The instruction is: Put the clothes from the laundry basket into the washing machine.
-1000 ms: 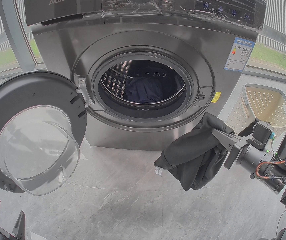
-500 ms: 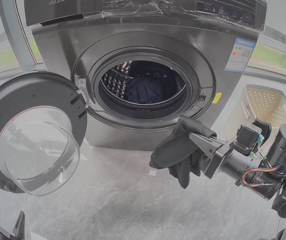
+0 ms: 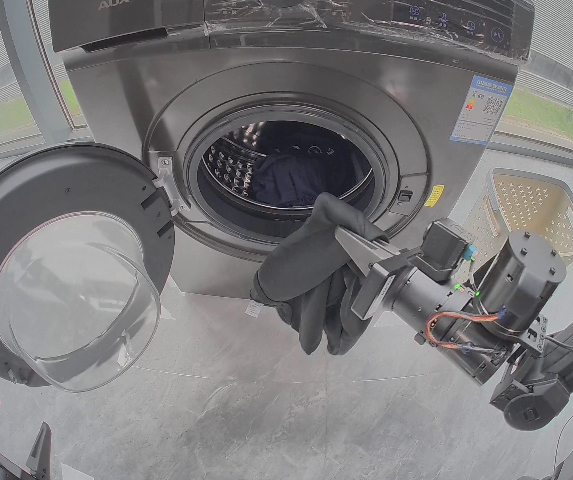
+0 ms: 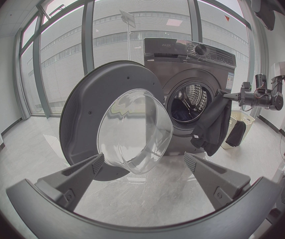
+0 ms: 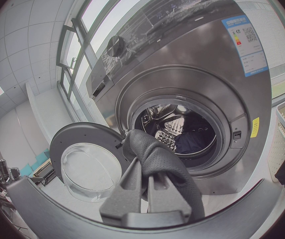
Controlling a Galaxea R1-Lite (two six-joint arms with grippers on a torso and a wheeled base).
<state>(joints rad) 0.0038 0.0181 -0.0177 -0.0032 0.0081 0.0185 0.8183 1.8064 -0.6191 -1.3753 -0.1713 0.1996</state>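
Note:
My right gripper (image 3: pixel 341 232) is shut on a dark grey garment (image 3: pixel 303 275) that hangs in folds just below and in front of the washing machine's round opening (image 3: pixel 286 168). The right wrist view has the garment (image 5: pixel 159 160) draped over the closed fingers (image 5: pixel 134 186), with the drum beyond. A dark blue piece of clothing (image 3: pixel 286 178) lies inside the drum. The cream laundry basket (image 3: pixel 533 211) stands on the floor right of the machine, with a dark cloth (image 4: pixel 236 133) over its rim. My left gripper (image 4: pixel 142 170) is open and low at the near left, facing the door.
The machine's door (image 3: pixel 66 261) with its clear bowl stands swung wide open to the left. Grey tiled floor (image 3: pixel 233 395) stretches in front of the machine. Tall windows run behind and beside it.
My right arm has carried the dark grey garment leftward and up, from beside the basket to just under the drum opening. The left gripper has kept still.

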